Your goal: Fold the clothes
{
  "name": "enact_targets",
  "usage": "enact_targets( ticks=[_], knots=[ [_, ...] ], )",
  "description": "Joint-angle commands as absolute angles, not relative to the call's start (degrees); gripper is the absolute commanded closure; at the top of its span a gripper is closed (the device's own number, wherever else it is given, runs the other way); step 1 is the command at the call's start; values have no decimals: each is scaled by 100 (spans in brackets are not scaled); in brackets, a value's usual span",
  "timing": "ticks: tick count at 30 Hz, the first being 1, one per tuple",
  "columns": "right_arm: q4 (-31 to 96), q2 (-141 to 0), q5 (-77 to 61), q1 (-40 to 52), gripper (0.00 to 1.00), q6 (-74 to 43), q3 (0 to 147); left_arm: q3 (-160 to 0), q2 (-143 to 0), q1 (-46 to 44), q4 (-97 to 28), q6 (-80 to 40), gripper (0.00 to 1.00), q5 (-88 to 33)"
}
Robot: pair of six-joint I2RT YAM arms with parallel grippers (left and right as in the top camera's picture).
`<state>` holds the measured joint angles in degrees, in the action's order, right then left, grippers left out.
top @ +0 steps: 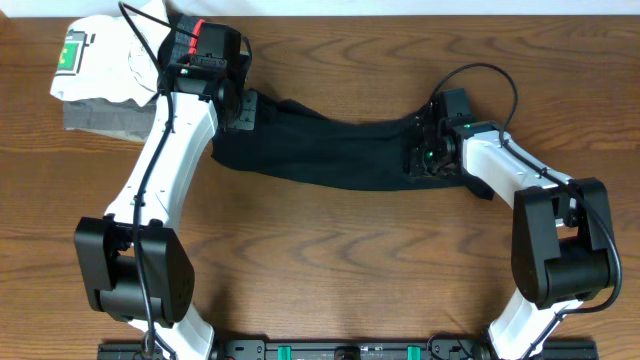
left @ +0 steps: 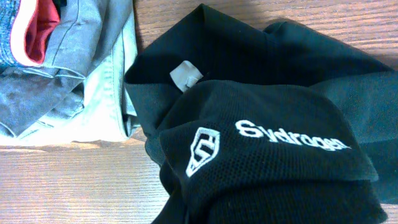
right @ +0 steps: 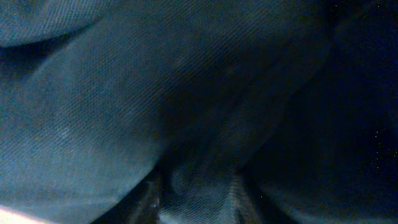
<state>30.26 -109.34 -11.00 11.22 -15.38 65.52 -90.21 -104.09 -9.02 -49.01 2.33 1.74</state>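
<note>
The clothes (top: pixel 330 150), one black garment, hang stretched across the table between my two grippers. In the left wrist view the clothes (left: pixel 267 81) show white lettering (left: pixel 292 137), a white shield logo (left: pixel 204 151) and a small white tag (left: pixel 185 74). My left gripper (top: pixel 240 108) is shut on the garment's left end, and the cloth hides its fingers. At the right end, my right gripper (top: pixel 422 152) is closing on a fold. In the right wrist view a ridge of black cloth (right: pixel 199 180) sits between that gripper's fingers (right: pixel 152 196).
A pile of folded garments lies at the back left: a white one with a green patch (top: pixel 75 50) on grey cloth (top: pixel 100 115). Grey garments with red trim (left: pixel 37 37) lie just left of the black garment. Bare wooden table (top: pixel 330 260) fills the front.
</note>
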Motion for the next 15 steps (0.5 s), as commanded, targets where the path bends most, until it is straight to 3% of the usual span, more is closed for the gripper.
enact_targets(
  ticks=[1, 5, 15],
  knots=[
    [2910, -10897, -945, 1166, 78, -1699, 6469, -8969, -10416, -893, -4897, 185, 94, 220],
    [2849, -10897, -1098, 1164, 97, -1785, 6482, -8967, -10416, -893, -4895, 183, 94, 220],
    [2908, -10510, -1179, 1125, 99, -1798, 6528, -8969, -10416, -893, -4895, 185, 94, 220]
  ],
)
